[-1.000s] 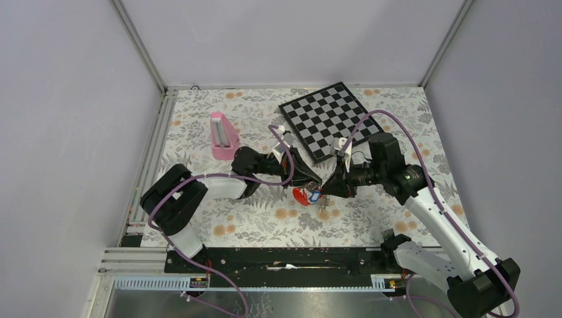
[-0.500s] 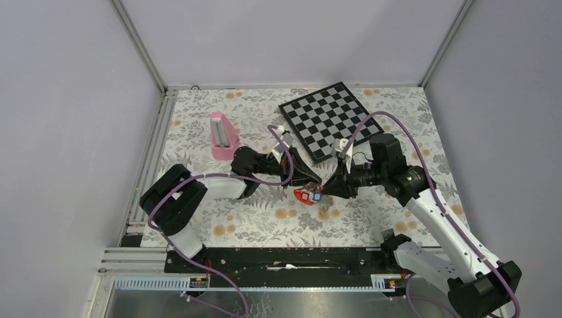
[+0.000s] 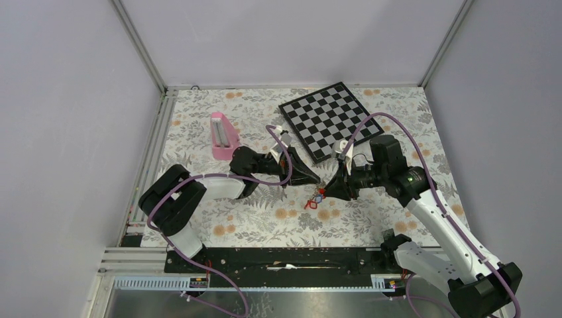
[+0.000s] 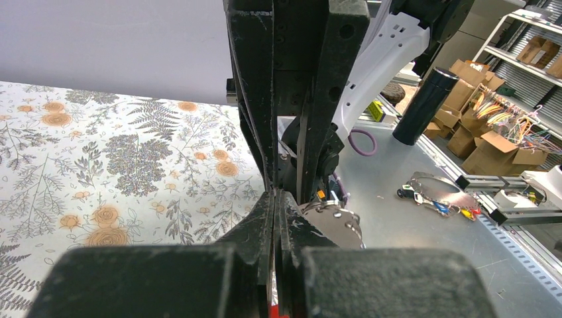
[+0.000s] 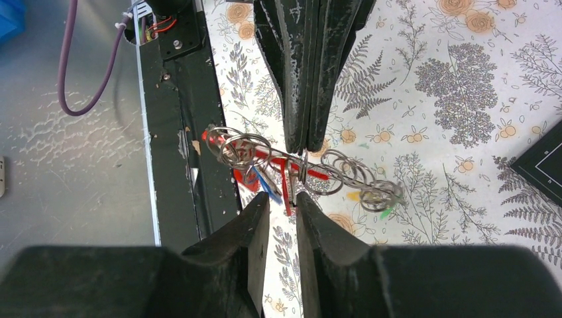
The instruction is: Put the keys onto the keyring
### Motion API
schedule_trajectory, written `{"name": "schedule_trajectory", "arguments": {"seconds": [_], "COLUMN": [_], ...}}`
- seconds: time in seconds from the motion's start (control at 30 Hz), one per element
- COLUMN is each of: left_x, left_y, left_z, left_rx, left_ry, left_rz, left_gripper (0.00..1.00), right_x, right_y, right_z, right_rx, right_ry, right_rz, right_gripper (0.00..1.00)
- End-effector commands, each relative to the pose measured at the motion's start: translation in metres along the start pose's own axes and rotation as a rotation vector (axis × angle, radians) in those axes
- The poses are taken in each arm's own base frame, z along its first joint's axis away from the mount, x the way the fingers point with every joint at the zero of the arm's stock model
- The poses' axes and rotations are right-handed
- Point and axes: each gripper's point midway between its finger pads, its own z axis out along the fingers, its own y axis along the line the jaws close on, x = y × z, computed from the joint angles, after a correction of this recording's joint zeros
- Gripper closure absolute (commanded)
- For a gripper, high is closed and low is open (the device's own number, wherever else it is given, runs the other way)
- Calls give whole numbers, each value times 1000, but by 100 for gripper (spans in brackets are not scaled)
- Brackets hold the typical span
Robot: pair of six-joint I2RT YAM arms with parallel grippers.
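L fingers (image 5: 296,79) tight on keyring (image 5: 268,157)

black-and-white arms (image 3: 441,225), purple cables (image 5: 67,46)

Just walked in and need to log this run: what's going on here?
The left gripper is shut on the keyring, held over the flowered table, with several keys hanging from it. The right gripper sits right at the bunch, jaws slightly apart, not clearly gripping anything.
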Motion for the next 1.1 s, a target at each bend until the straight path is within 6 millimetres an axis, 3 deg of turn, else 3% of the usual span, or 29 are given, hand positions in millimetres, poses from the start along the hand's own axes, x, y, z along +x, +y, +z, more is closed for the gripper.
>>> {"name": "schedule_trajectory", "arguments": {"seconds": [0.0,0.23,0.43,0.6,1.07], "left_x": [-29,-29,-31,-34,-43], "left_y": [-11,-11,-13,-12,-12], "left_z": [2,2,2,1,0], "left_rx": [19,19,22,22,20], "left_ry": [-64,-66,-68,-72,-87], "left_rz": [122,119,124,128,134], "left_gripper": [100,100,100,100,100], "right_x": [-12,-12,-11,-4,4], "right_y": [2,-2,-2,-3,-5], "right_z": [-2,2,4,5,7], "right_rx": [-13,-22,-30,-26,-18], "right_ry": [-32,-38,-37,-25,-10], "right_rz": [-23,-16,-19,-18,-8], "right_gripper": [73,77,93,100,100]}}
